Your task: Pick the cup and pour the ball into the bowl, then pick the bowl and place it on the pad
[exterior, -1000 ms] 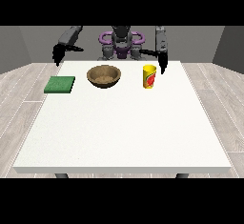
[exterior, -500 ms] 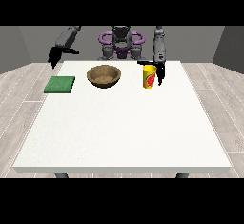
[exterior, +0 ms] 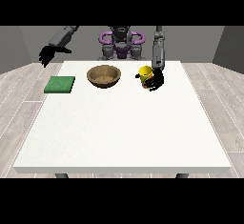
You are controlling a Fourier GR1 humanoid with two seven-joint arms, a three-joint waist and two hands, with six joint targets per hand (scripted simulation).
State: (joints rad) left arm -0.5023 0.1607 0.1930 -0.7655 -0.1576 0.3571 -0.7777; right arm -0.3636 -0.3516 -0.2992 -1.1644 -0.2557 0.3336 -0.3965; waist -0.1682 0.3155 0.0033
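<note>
A yellow cup (exterior: pixel 144 71) with a red mark stands on the white table (exterior: pixel 124 123), towards the back and right of the middle. The hand at the view's right (exterior: pixel 156 81) is at the cup's right side, its dark fingers curled round the cup's lower part. The ball inside the cup is hidden. A brown wooden bowl (exterior: pixel 103 75) sits left of the cup, apart from it. Further left a flat green pad (exterior: pixel 60 84) lies near the table's left edge. The hand at the view's left (exterior: pixel 46 55) hangs raised beyond the table's back left corner, fingers relaxed and holding nothing.
The robot's purple and grey torso (exterior: pixel 120 42) stands behind the table's far edge. The table's whole front half is bare white surface. Grey wooden floor surrounds the table.
The hand at the view's right has come down from above the cup and closed round it. The cup has shifted slightly left. The other hand stays raised.
</note>
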